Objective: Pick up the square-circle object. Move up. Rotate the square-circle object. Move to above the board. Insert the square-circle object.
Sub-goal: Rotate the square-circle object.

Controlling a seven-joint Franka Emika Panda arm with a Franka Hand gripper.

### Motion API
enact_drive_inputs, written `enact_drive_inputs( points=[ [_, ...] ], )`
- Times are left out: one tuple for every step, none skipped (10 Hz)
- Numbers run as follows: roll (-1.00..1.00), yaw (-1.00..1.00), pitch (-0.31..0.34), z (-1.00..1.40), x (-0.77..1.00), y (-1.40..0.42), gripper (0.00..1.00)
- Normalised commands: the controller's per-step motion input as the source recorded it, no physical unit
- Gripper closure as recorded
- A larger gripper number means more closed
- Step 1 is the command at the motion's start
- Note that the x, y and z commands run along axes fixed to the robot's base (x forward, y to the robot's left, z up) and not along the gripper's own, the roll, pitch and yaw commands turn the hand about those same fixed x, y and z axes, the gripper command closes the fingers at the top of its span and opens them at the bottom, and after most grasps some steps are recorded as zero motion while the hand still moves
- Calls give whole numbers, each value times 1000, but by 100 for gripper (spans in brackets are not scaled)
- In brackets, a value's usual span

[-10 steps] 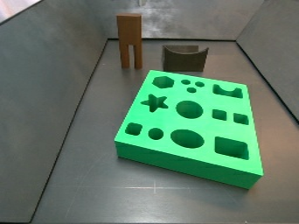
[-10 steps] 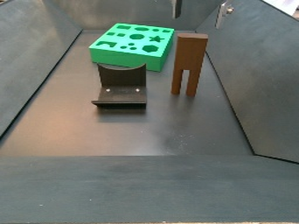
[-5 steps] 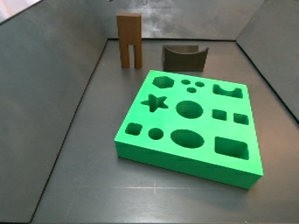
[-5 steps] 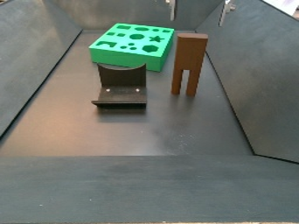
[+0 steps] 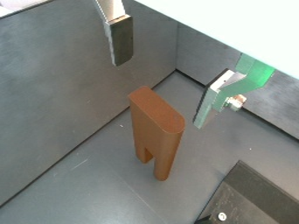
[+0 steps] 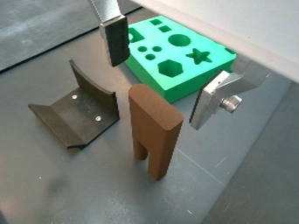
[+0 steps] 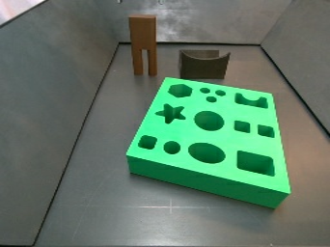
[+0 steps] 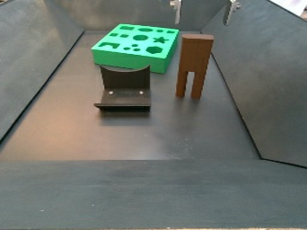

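The square-circle object point(image 5: 158, 140) is a tall mid-brown block that stands upright on its two legs on the dark floor. It shows in both wrist views point(image 6: 152, 131) and both side views point(image 7: 142, 43) point(image 8: 193, 65). My gripper point(image 5: 162, 92) is open and empty above the object's top, with one finger on each side and clear of it; it also shows in a wrist view point(image 6: 158, 93). Only its fingertips show in a side view point(image 8: 203, 9). The green board point(image 7: 210, 135) lies flat with its shaped holes facing up point(image 6: 176, 57) point(image 8: 135, 45).
The dark fixture point(image 6: 76, 118) stands on the floor beside the object, in front of the board in a side view point(image 8: 124, 87), and also shows at the back point(image 7: 204, 64). Grey walls enclose the floor on all sides.
The fingertips at the top edge of a side view have turned. The object, the board and the fixture have not moved.
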Motion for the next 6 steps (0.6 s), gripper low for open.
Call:
enact_drive_inputs(
  points=[
    [25, 134, 49, -1000, 0, 0, 0],
    [26, 78, 23, -1000, 20, 1, 0],
    [24, 62, 3, -1000, 26, 0, 0],
    [15, 46, -23, -939, 19, -5, 0],
    [8, 39, -42, -779, 15, -7, 0],
    [-2, 35, -53, -565, 10, -10, 0]
  ],
)
